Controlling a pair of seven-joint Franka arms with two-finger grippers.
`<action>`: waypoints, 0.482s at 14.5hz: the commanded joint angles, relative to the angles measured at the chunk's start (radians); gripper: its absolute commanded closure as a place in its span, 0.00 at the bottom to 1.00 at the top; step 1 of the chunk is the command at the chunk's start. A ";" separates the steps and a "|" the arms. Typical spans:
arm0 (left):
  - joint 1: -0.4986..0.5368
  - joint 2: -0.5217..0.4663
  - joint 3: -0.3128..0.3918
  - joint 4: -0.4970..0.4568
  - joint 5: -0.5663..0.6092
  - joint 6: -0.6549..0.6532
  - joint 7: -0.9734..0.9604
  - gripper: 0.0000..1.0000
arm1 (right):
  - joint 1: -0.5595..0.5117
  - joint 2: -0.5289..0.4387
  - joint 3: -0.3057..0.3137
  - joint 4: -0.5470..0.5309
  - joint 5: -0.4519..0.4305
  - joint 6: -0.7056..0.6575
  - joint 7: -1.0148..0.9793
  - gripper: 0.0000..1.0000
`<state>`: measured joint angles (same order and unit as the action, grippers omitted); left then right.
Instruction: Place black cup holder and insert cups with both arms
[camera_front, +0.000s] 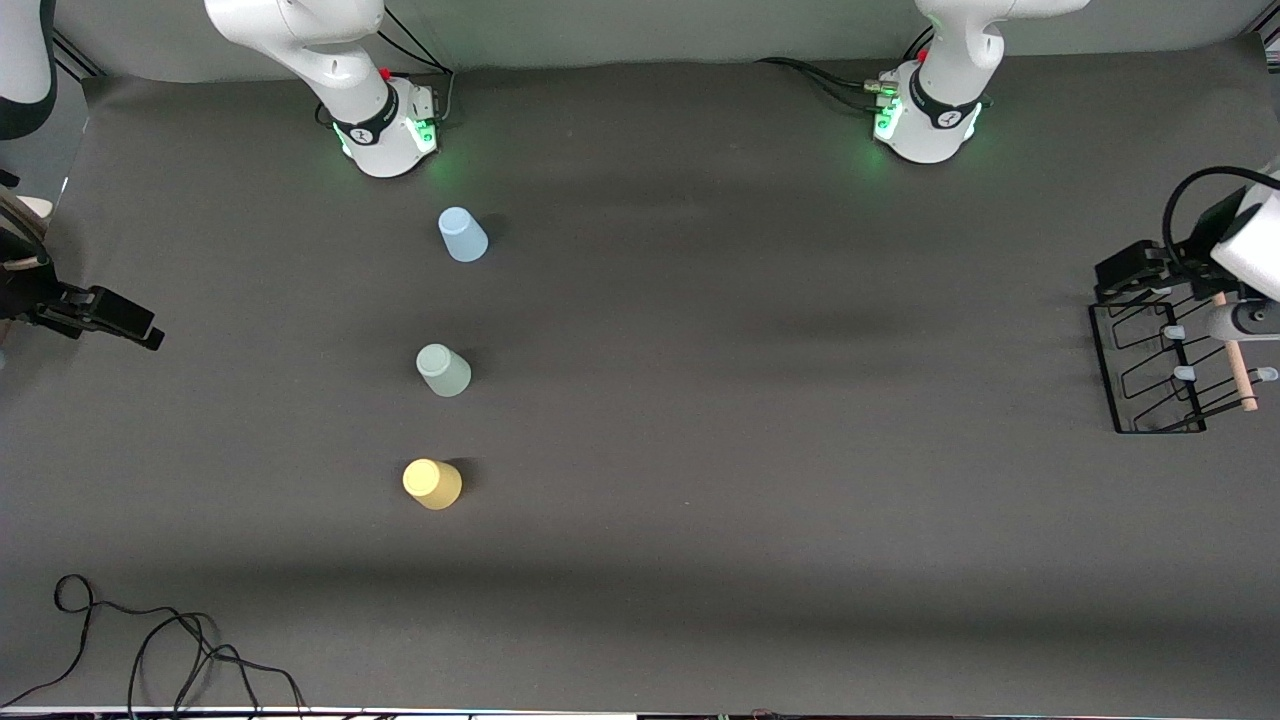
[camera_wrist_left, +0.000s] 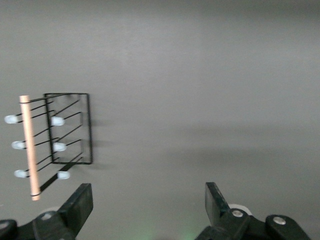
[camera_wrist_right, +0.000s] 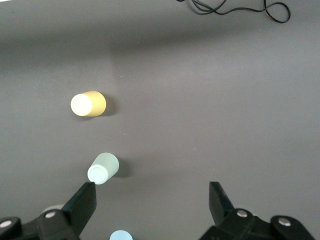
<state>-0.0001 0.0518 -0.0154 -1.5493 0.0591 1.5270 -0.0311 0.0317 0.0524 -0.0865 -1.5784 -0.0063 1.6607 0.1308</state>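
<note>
Presently, at the frame's left edge the right tool (camera_front: 110, 318) is held released, with the cups (camera_front: 443, 370) lined in the centre-left; at the right edge the black cup holder (camera_front: 1150, 375) lies under the released left tool (camera_wrist_left: 150, 210), its rod running top-to-bottom.

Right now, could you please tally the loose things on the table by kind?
Small plastic tumblers: 3, pale blue, pale green, yellow
Black wire cup holder with wooden rod handle: 1
Total: 4
</note>
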 joint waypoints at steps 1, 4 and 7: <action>0.087 -0.035 0.023 -0.075 0.015 0.027 0.112 0.00 | 0.001 0.010 0.001 0.024 -0.001 -0.036 0.009 0.00; 0.207 -0.070 0.023 -0.179 0.013 0.135 0.285 0.00 | -0.001 0.012 0.001 0.026 -0.001 -0.036 0.009 0.00; 0.368 -0.055 0.025 -0.227 -0.019 0.203 0.536 0.00 | 0.001 0.012 0.001 0.026 -0.001 -0.036 0.009 0.00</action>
<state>0.2795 0.0314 0.0185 -1.7071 0.0624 1.6777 0.3470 0.0318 0.0548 -0.0864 -1.5779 -0.0063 1.6453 0.1308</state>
